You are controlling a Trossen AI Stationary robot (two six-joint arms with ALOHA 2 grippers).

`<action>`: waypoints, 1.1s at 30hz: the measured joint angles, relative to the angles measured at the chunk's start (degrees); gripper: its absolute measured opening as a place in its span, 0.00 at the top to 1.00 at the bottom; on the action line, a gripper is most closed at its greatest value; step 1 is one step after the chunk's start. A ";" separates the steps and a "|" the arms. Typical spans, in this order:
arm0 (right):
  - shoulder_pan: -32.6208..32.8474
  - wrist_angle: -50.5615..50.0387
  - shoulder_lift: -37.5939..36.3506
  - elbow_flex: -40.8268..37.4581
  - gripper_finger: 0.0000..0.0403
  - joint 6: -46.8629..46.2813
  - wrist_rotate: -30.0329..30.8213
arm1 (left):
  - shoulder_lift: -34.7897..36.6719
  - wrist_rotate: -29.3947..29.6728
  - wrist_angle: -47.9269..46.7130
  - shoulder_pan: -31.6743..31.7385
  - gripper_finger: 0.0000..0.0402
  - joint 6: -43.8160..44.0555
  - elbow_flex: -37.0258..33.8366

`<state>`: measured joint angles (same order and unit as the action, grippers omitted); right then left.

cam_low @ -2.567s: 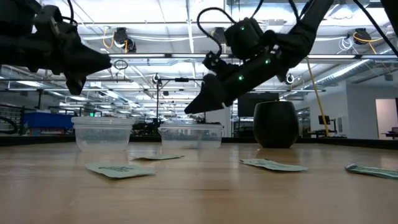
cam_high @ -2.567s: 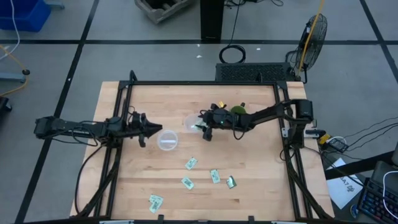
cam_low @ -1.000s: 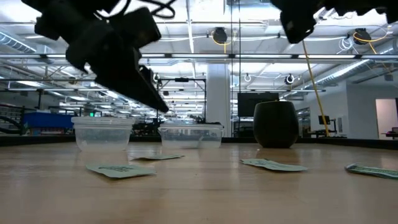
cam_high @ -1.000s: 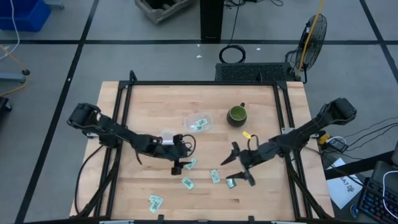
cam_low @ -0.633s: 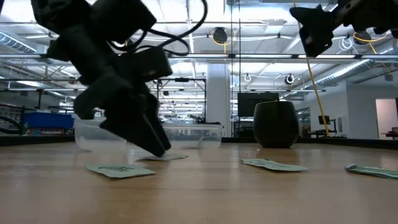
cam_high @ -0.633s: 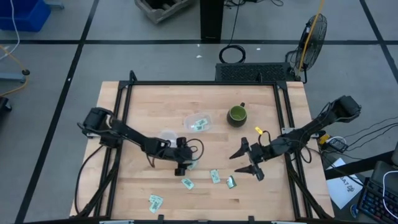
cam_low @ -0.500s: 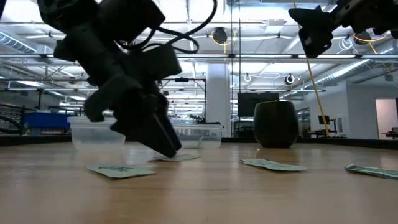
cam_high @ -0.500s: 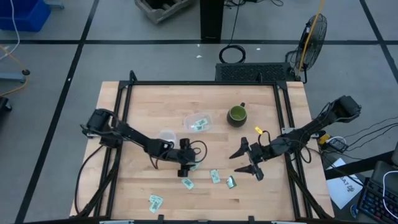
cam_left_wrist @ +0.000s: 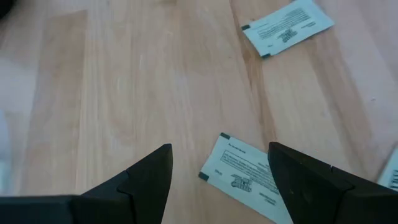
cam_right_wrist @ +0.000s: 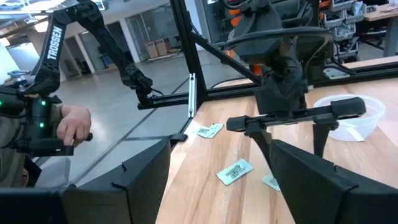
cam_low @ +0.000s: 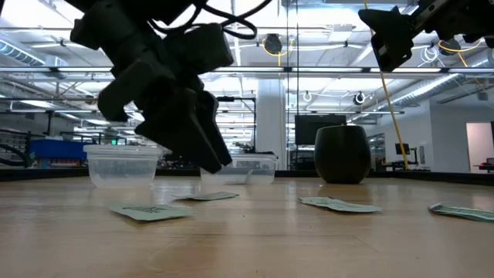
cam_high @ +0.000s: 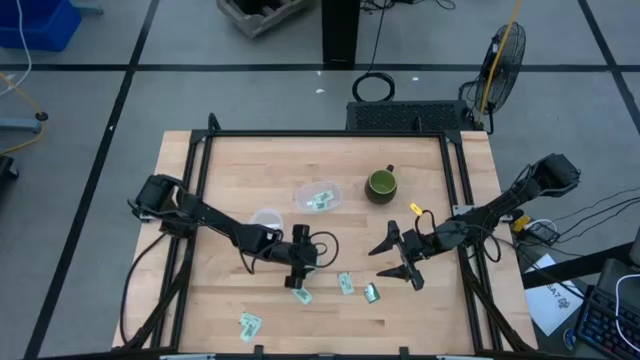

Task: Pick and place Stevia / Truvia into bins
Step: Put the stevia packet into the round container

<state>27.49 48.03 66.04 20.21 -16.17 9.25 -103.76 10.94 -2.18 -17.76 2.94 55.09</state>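
The mug [cam_high: 381,184] stands toward the table's [cam_high: 250,160] far edge, right of centre. The rounded-square bin [cam_high: 319,196], left of it, holds sachets [cam_high: 320,200]. The round bin [cam_high: 266,218] sits further left, nearer the middle. Loose sachets [cam_high: 345,283] lie toward the near edge, two [cam_high: 250,322] close to it.

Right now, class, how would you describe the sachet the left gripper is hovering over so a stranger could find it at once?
Start at the dark green mug on the wooden table, then go to the open left gripper near the table's middle. The pale green and white paper sachet lies flat just ahead of its fingers; the other loose sachets lie farther off.
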 joint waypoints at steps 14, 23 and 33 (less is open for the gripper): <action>0.00 -0.05 0.00 0.00 0.34 -0.29 0.00 | -2.87 -4.44 -0.58 -0.80 0.33 2.74 -0.02; 0.00 0.17 0.00 0.00 0.34 -0.29 0.14 | -6.17 -4.96 1.92 -0.43 0.36 3.89 0.24; 0.00 0.19 0.00 0.00 0.34 -0.29 0.14 | -6.32 -4.95 1.92 -0.37 0.62 4.02 0.18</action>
<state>27.49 48.23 66.04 20.21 -16.47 9.39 -110.08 5.98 -0.26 -18.13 6.96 55.26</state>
